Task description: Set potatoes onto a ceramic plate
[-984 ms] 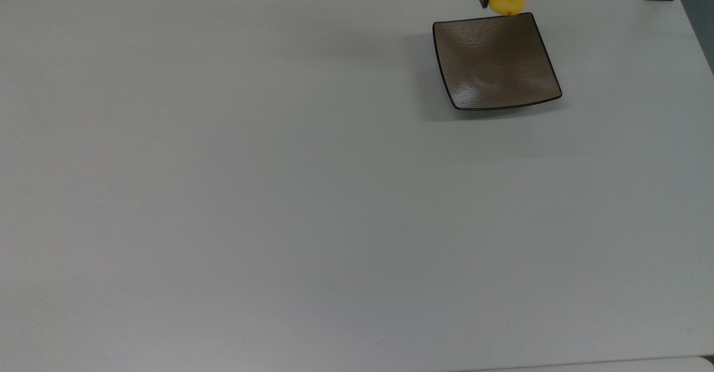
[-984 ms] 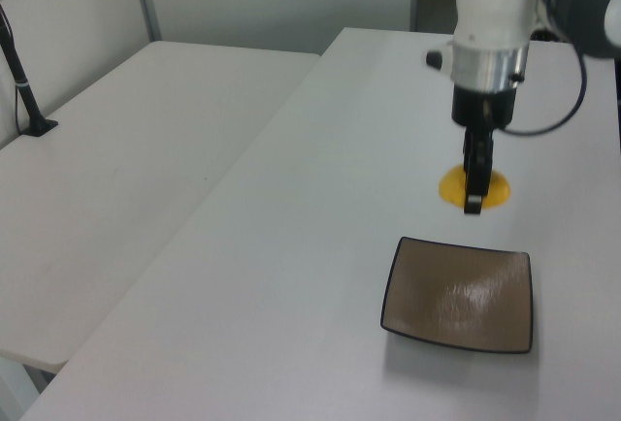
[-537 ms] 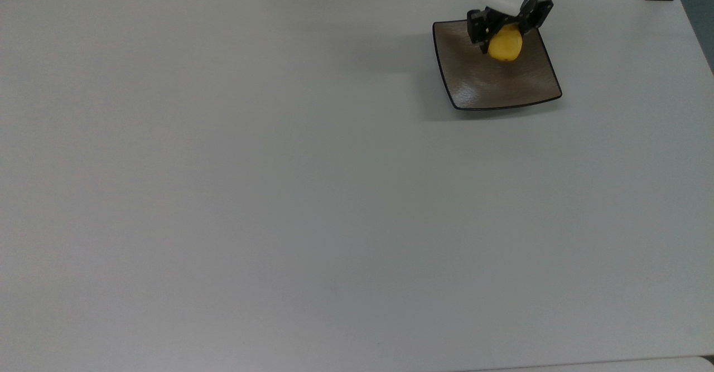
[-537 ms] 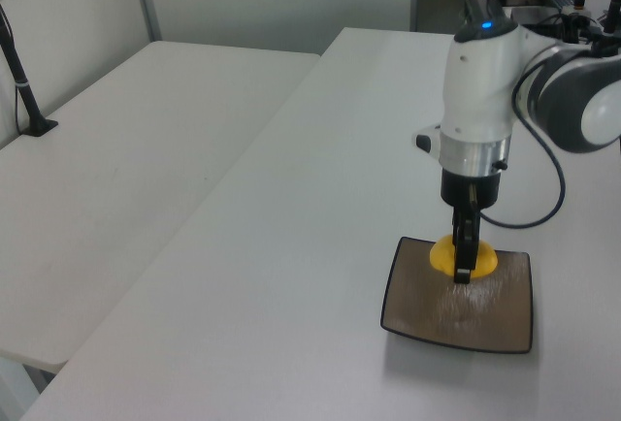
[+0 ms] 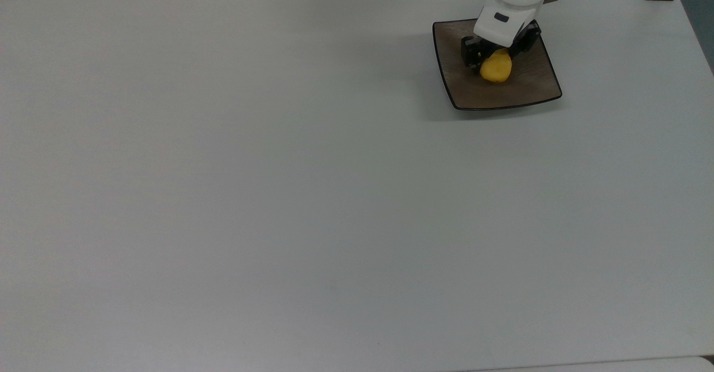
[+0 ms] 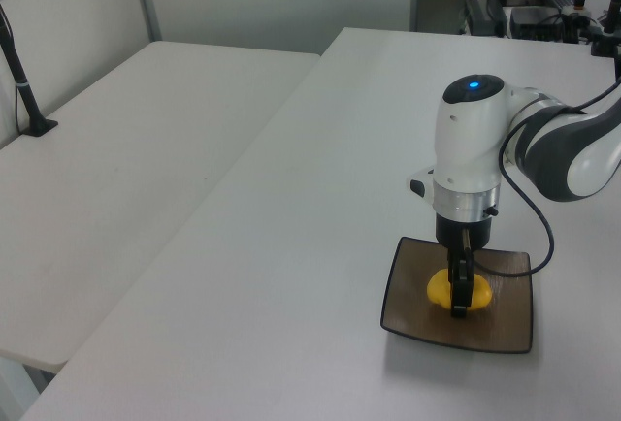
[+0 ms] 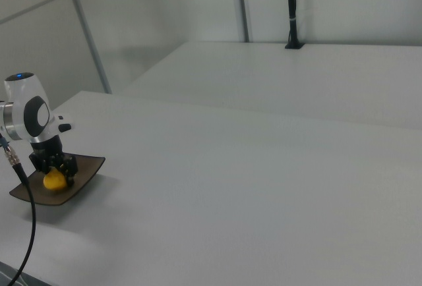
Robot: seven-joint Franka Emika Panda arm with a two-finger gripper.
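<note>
Down on the plate (image 5: 530, 90) now: the gripper (image 5: 491, 59) is low over the dish, jaws clamped on the potato (image 5: 496, 68), one either side of it. The plate sits at the far right of the table (image 5: 279, 193) in the top view, and the potato is about mid-plate, a touch toward the top view's far edge. In the left view the potato (image 6: 448, 290) looks right down at the plate's (image 6: 412, 319) surface, the gripper (image 6: 460, 295) standing upright over it.

So this is the set-down step, carrying done by the look of it. The next move calls for the jaws to part and then a straight lift clear (a smooth oval like that could roll if nudged sideways on the way out), leaving the potato lying inside the upturned rim.

Hard to judge: whether the potato actually touches the glaze or hangs just above it, since the jaws cover its underside in the left view. In the right view the gripper (image 7: 54, 167) and potato (image 7: 54, 179) sit at the right view's left edge on the plate (image 7: 89, 167), too small to settle that. The far half of the plate is covered by the arm in the top view, and the arm is cut off at the frame's top.
</note>
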